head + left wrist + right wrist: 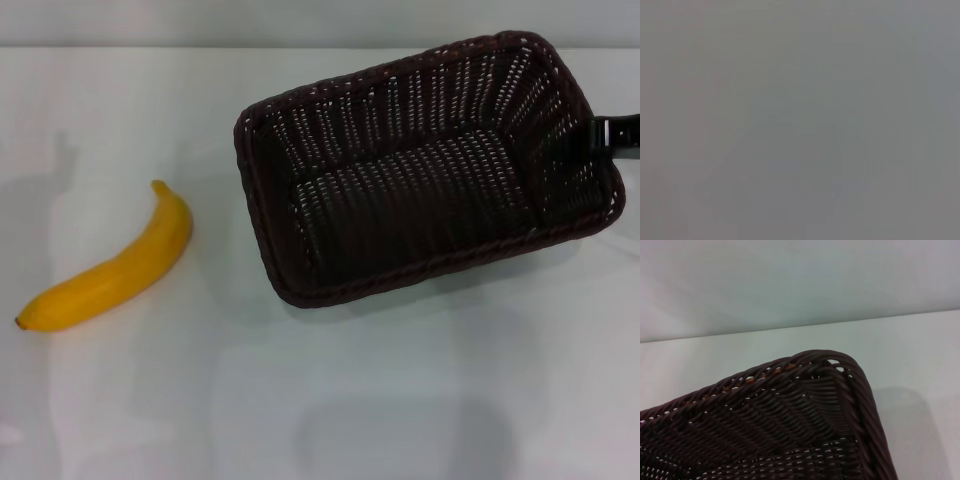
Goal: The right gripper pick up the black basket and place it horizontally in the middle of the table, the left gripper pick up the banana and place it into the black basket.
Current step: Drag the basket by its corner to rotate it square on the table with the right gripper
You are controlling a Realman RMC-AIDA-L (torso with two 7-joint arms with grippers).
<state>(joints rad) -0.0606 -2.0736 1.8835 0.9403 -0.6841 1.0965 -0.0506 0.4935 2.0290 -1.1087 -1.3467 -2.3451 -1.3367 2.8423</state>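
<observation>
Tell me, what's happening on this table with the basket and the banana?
The right gripper is at the far right side of the black basket, which sits at an angle on the table, right of centre. The basket is empty. The banana lies untouched on the table to its left. The left gripper isn't in sight, so the banana step hasn't started.

We see the black basket (420, 165) at about 1 o'clock on the table (330, 400), open side up, long axis skewed so its far end points toward 2 o'clock. Dark woven weave, openwork slanted sides, braided rim; interior holds nothing. In the right wrist view one rounded rim corner (832, 360) shows. The banana (110, 265) lies flat at 9 o'clock, well apart from the basket, yellow-orange, dark tip toward 8 o'clock, stem toward 12.
</observation>
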